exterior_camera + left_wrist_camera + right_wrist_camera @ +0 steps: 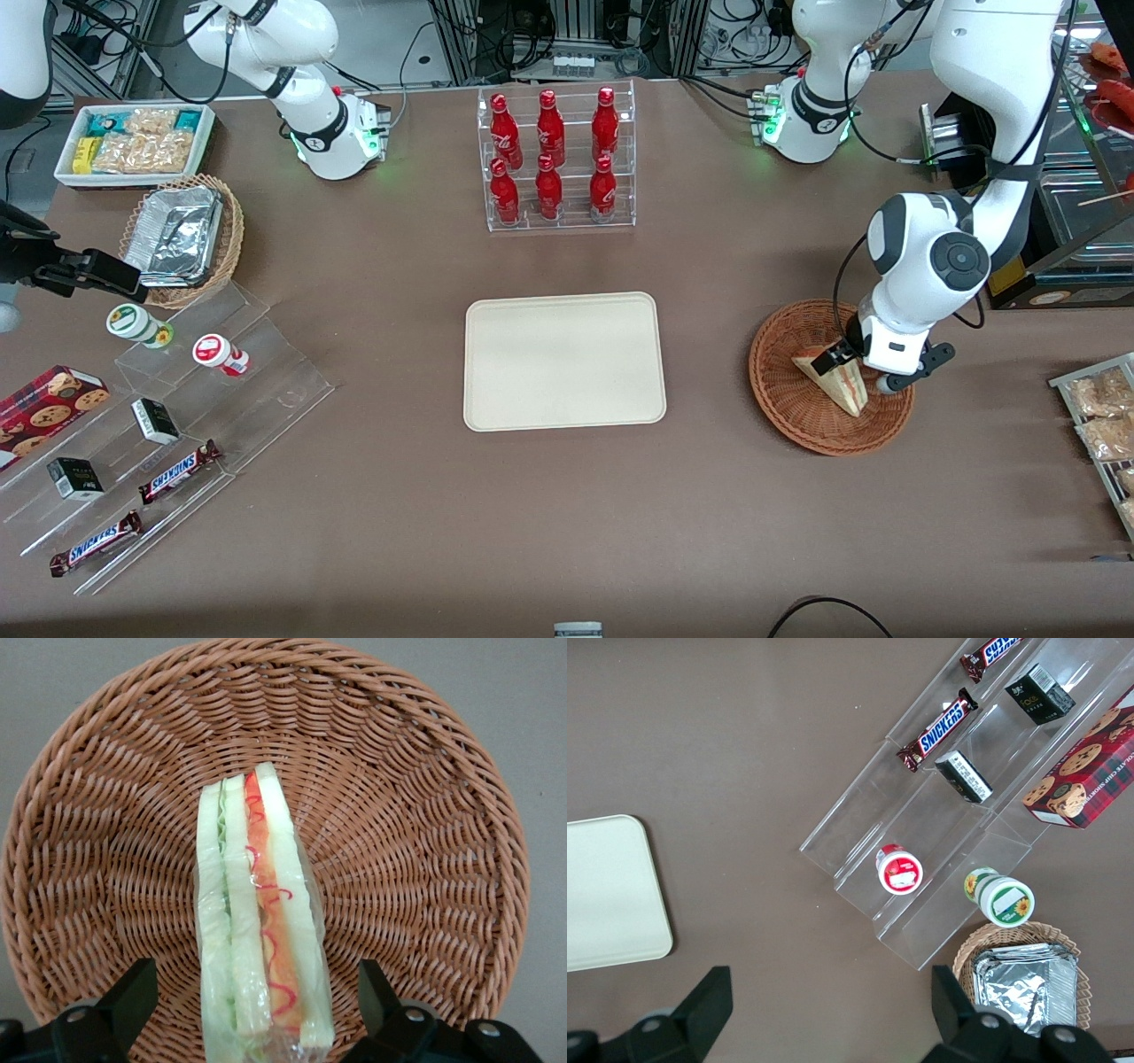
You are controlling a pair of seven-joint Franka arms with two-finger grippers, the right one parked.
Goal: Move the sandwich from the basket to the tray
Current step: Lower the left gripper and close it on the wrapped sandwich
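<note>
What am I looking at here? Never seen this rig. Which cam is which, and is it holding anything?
Two white Franka arms stand at a brown table. The wide picture is a fixed camera facing them; the other two come from cameras on each arm's wrist. The working arm's gripper is just over a reddish-brown wicker basket. Its wrist view shows the open fingers on either side of a wrapped sandwich, not yet gripping it. The cream tray at mid-table is bare. Also there: a rack of red cola bottles and Snickers bars on clear steps.
</note>
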